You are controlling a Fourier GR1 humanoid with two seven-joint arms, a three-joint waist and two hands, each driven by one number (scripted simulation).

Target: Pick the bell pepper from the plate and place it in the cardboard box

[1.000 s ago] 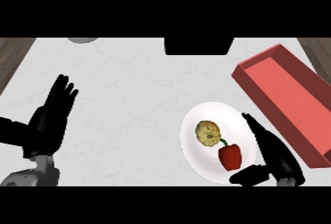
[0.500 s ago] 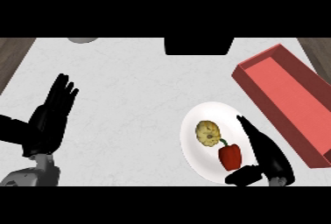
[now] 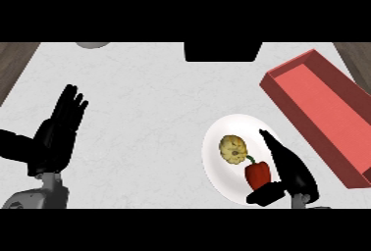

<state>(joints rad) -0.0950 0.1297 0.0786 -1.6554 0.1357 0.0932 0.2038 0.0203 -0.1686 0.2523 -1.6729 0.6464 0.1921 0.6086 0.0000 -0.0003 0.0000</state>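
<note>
- At the counter's (image 3: pixel 145 98) near edge on the right, the right hand (image 3: pixel 290 169) is seen over the white plate (image 3: pixel 217 157), with straight fingers along the right side of the red bell pepper (image 3: pixel 258 174) and the thumb at the pepper's near end; the pepper is bracketed but not yet grasped, the fingers being released rather than clenched.
- Near the counter's left edge, the left hand (image 3: pixel 54 132) is held open with fingers up, at rest and well apart from the plate.
- The bell pepper is found lying on the near half of the plate, its green stem directed toward a yellow ruffled vegetable, apparently a pattypan squash (image 3: pixel 233 148), just beyond it on the same plate.
- Farther off, toward the counter's right edge, the box (image 3: pixel 319 117) is set at a slant with its open top up; it appears red rather than cardboard-coloured.
- For the step in hand, the grasp is judged best made by curling fingers and thumb round the pepper's body, not its stem, so that the squash is left undisturbed.
- A straight lift is then advised before the pepper is carried over the box's near wall.
</note>
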